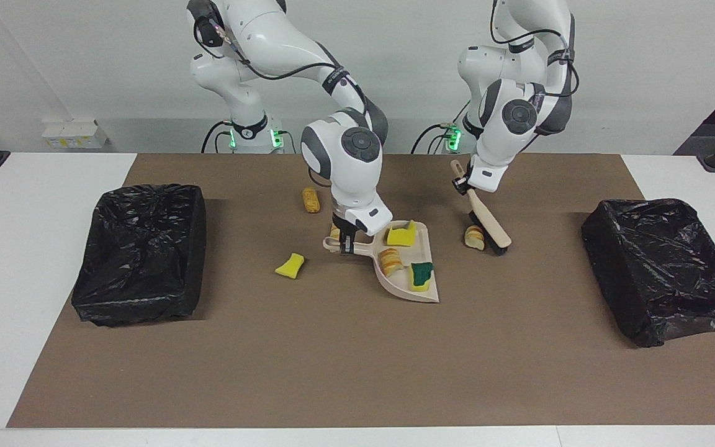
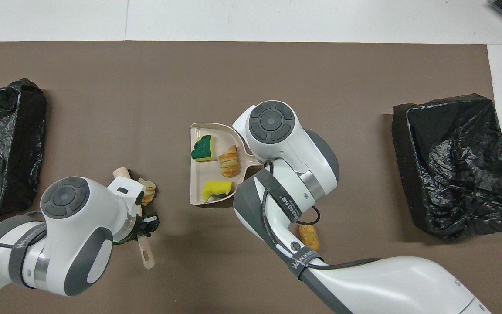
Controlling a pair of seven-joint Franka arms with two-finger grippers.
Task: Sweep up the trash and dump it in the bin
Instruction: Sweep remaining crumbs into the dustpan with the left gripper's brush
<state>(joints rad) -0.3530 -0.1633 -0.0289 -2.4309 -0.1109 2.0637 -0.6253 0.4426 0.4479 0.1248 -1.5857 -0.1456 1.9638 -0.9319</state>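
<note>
The right tool (image 1: 346,241) is clenched on the handle of the dustpan (image 1: 410,285), which rests flat mid-worktop; three pieces of trash lie in it: a yellow sponge bit (image 1: 401,236), a bread lump (image 1: 390,261) and a green-backed sponge bit (image 1: 421,274); the left tool (image 1: 460,185) is clenched on the brush (image 1: 488,225), whose bristles are set just beside another bread lump (image 1: 474,237), toward the left arm's end; a yellow sponge piece (image 1: 290,266) and an orange lump (image 1: 311,200) remain unswept; nothing can be seen dumped in either black bin (image 1: 140,251); so the sweeping is judged roughly half done.
</note>
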